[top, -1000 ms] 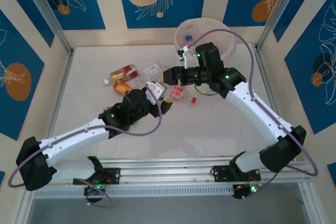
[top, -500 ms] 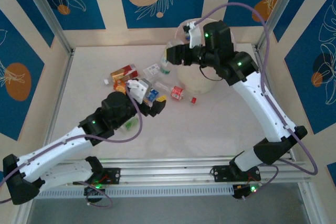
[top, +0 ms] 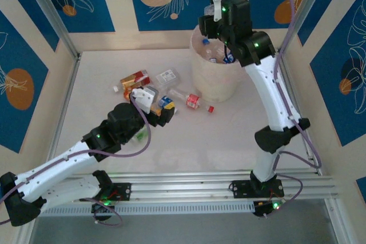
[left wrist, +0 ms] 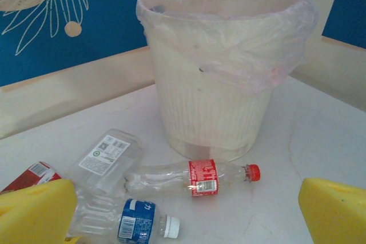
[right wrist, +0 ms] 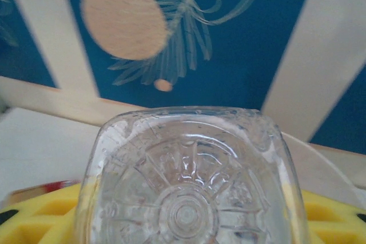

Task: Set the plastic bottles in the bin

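My right gripper (right wrist: pixel 183 221) is clamped on a clear bottle (right wrist: pixel 186 181). Its yellow fingers (right wrist: pixel 34 218) press in from either side, and the moulded base is turned back at the wrist camera, so the long axis runs straight out ahead of the jaws. From above, that arm reaches high over the bin (top: pixel 214 81).

My left gripper (left wrist: pixel 183 215) stands wide apart with nothing between its fingers. Ahead of the gap a red-label bottle (left wrist: pixel 197 176) lies flat, long axis crosswise to the jaws, its red cap towards the finger on the right of the wrist view. Close by the opposite finger lies a blue-label bottle (left wrist: pixel 134 224), also crosswise, its white cap pointing into the gap. A crushed bottle (left wrist: pixel 106 155) with a white label lies slantwise just beyond it. The bin stands upright further out, behind the red-label bottle.

A second ago the right gripper sat low over the table (top: pixel 229 135), near the loose bottles; half a second ago it was lifting beside the bin. The left arm has drawn back slightly.
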